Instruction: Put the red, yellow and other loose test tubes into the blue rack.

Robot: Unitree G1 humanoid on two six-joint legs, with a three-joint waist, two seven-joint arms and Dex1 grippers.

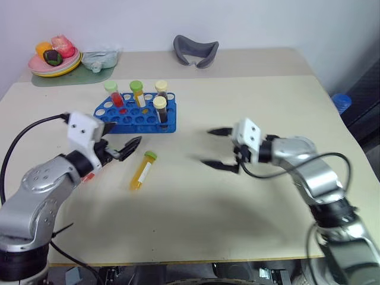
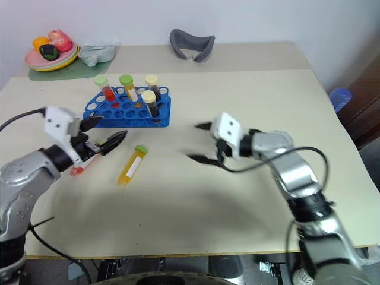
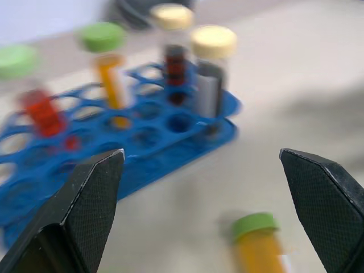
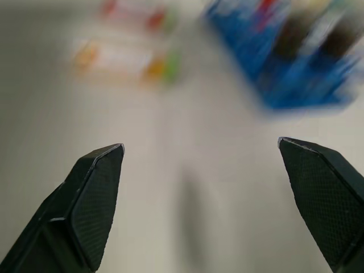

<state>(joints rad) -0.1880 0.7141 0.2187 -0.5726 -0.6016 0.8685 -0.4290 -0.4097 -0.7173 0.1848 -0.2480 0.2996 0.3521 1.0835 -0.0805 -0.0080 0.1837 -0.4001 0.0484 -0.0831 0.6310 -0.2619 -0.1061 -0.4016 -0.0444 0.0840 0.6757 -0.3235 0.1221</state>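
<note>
Lying loose on bare table (image 1: 249,225), yellow tube (image 1: 142,169) beside blue rack (image 1: 138,119).

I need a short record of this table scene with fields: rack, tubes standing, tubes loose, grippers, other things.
rack: blue rack, on the table toward its far left
tubes standing: four, two with green caps, two with cream caps
tubes loose: yellow tube with green cap lying in front of the rack; red tube partly hidden under the left gripper
left gripper: open, empty, beside the yellow tube
right gripper: open, empty
other things: plate of toy food, grey curved object
</note>
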